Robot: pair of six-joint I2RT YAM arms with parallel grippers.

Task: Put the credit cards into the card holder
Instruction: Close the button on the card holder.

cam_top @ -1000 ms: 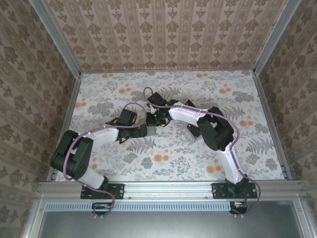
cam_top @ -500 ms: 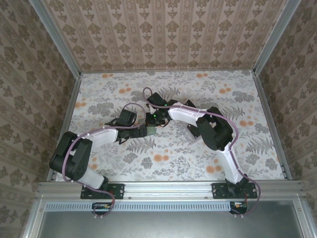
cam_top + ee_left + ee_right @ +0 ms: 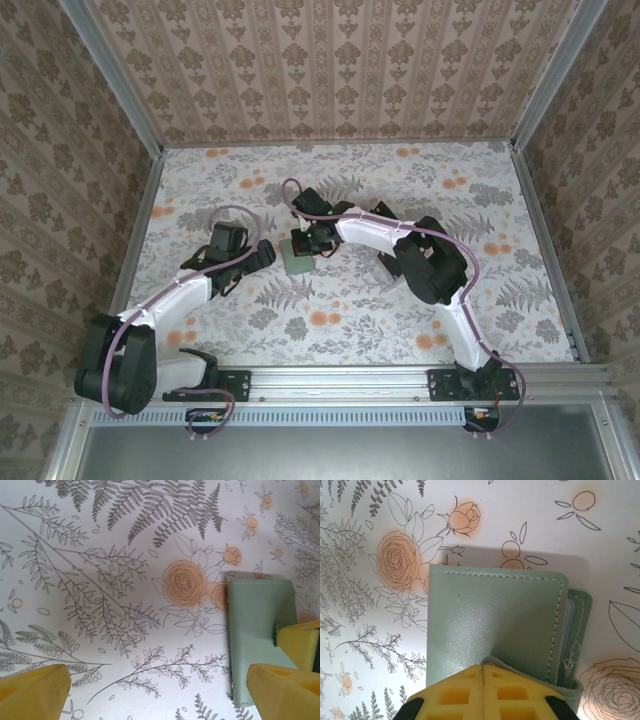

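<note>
My right gripper [image 3: 483, 690], fingers together, rested on the closed holder [image 3: 495, 625]. My left gripper [image 3: 157, 680] hung wide apart just left of it. Closing step, I judged; next, lift off cleanly.

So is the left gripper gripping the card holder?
No, the left gripper has its fingers wide apart, not closed on the card holder.

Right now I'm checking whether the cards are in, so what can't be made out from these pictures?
- Inside of the sage-green, stitched, folding card holder: right wrist view, the closed cover hides it.
- Its near edge: right wrist view, under the right gripper, jaws shut.
- Its lower right corner: left wrist view, behind yellow foam pads.
- Its detail: top view, too small.
</note>
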